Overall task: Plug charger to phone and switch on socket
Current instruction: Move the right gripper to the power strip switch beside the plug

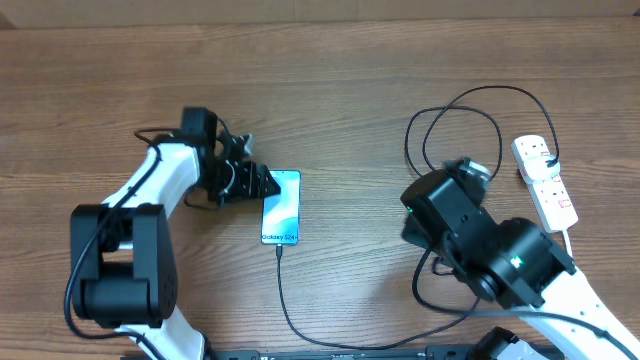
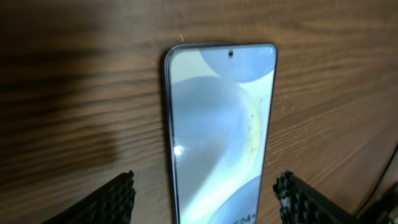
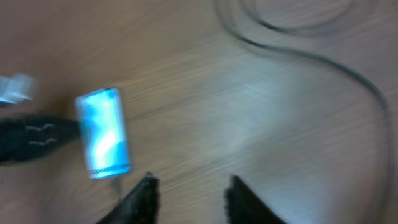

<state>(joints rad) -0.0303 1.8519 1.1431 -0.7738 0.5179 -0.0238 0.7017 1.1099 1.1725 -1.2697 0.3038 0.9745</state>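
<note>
Nearest the robot, the charger [image 1: 280,285] runs as a thin black line along the front of the desk [image 1: 350,80] and climbs to the phone [image 1: 282,207]. Its plug tip [image 1: 279,251] sits against the phone's lower edge and, as far as the overhead view lets me judge, is seated. The phone lies flat, screen lit, left of the desk's middle.

Just left of it, the left pincer [image 1: 265,185] hovers by the phone's upper left side. It is open, with one finger to each side of the phone in its own view, bare wood showing between them and its edges, and it grips nothing. If this arm swings sideways as it lifts off, a finger could catch the phone, skew it and lever the plug out.

To the right, the right pincer [image 3: 189,196] is empty, its fingers drawn fairly close but apart, with bare desk between them. Its view is blurred.

Farther off, the socket [image 1: 545,180] lies at the right edge, its red switch [image 1: 565,207] at the near end, apparently not yet pressed. The cable's loops [image 1: 455,115] lie between that arm and the strip. The arm could snag a loop as it reaches across, dragging the cable and tugging the phone. An off-centre push could also slide the light strip instead of tripping the switch.
</note>
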